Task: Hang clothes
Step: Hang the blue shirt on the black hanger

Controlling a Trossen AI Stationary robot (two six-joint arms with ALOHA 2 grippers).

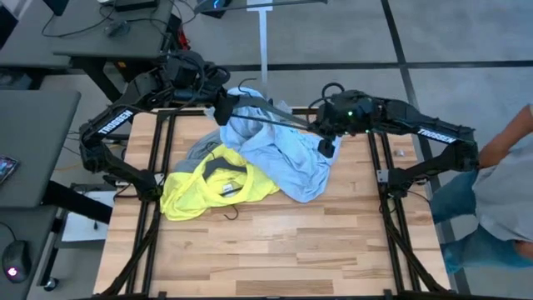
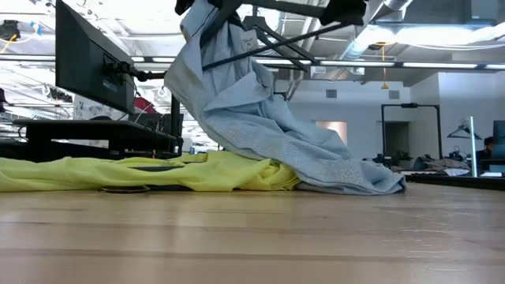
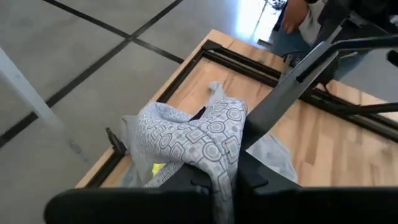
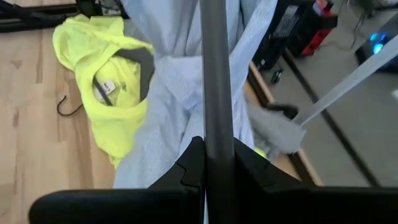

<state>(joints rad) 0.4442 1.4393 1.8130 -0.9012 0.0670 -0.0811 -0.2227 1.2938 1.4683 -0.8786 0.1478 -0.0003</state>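
Yellow T-shirt (image 2: 142, 173) lies flat; left end effector (image 3: 217, 180) pinches blue shirt (image 1: 287, 158), right end effector (image 4: 205, 165) clamps hanger (image 4: 214, 68); threading next

I see grey tiled floor (image 1: 466, 50) around my wooden table (image 1: 275, 250), dark desks (image 1: 33, 133) at nine to eleven o'clock, bright ceiling lights (image 2: 442, 35) overhead.

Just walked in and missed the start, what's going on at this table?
Both arms are lifting the light-blue shirt at the table's far edge. The left end effector is shut on the shirt's fabric; the right end effector is shut on a black hanger at the shirt. The yellow T-shirt, on another hanger, and the grey T-shirt lie on the table.
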